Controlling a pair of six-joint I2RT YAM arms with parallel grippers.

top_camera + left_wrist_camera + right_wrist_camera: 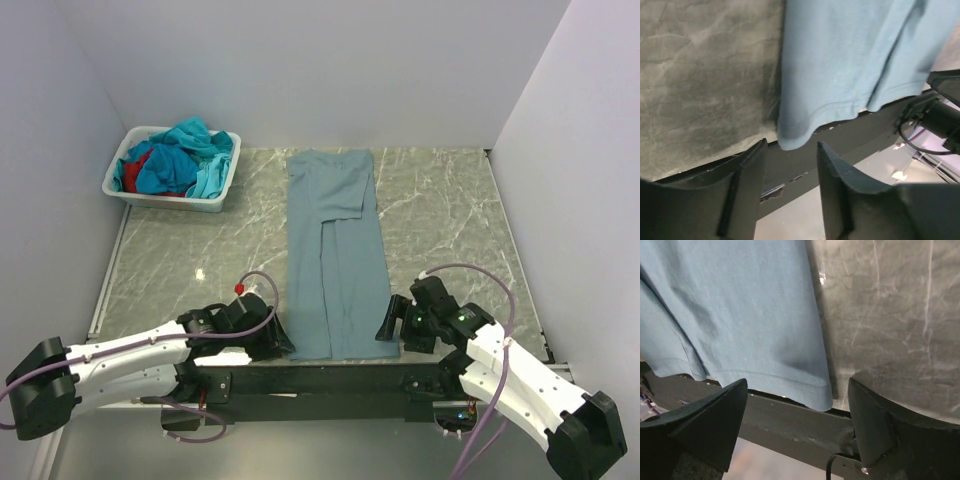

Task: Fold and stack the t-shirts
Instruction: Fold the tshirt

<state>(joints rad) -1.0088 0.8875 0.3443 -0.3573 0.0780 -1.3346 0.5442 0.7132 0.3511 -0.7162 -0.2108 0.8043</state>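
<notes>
While left, right jaws gape empty, grey-blue t-shirt (336, 250) lies folded lengthwise.

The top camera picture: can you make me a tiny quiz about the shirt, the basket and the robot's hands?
1. True or false: the grey-blue shirt is stuffed in the white basket.
2. Where on the table does the basket stand? A: far left corner. B: far right corner. C: near edge, between the arms.
3. Fill the gap: the left gripper and the right gripper are both ____ (open or shut).
Key: 1 false, it lies flat on the table; 2 A; 3 open.
</notes>
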